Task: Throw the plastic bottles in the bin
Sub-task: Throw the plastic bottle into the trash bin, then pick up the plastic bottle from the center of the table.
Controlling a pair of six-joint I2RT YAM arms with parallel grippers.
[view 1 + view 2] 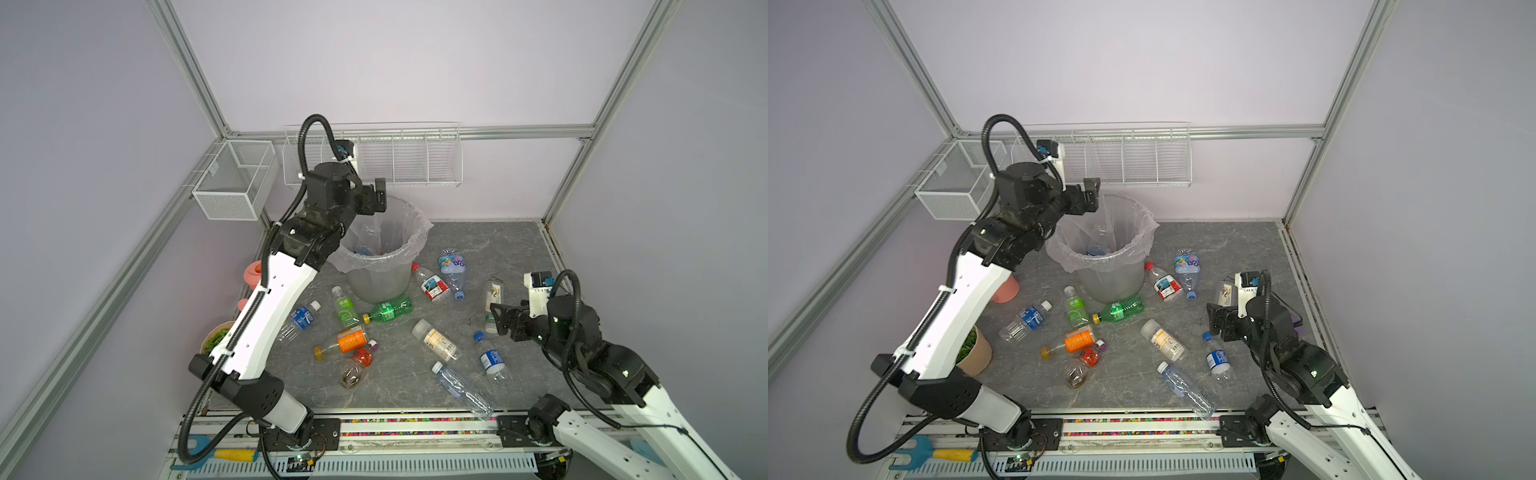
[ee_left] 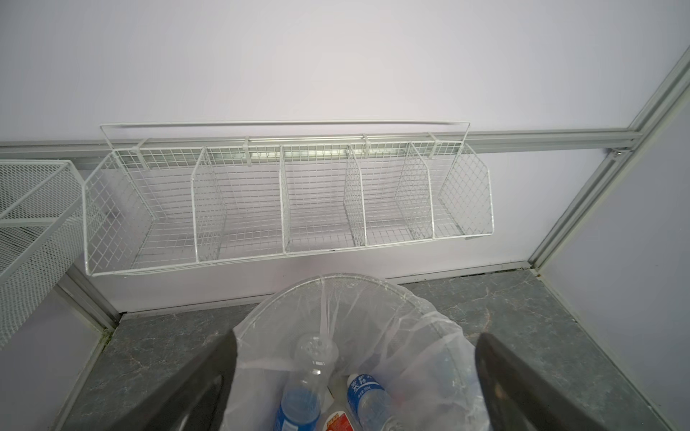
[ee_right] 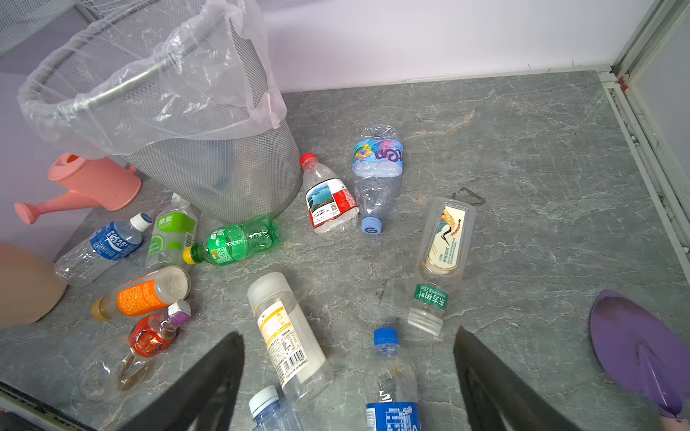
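Observation:
The bin is a grey mesh bucket lined with a clear bag, standing at the back of the table. My left gripper hangs open just above its rim, with nothing between the fingers. Below it, inside the bin, lie blue-labelled clear plastic bottles. Several more plastic bottles lie scattered on the table, among them a green one and an orange-labelled one. My right gripper is open above a blue-capped bottle and a white-labelled one, touching neither.
A pink watering can stands left of the bin. White wire baskets hang on the back and left walls. A purple trowel lies near the right arm. A potted plant sits under the left arm.

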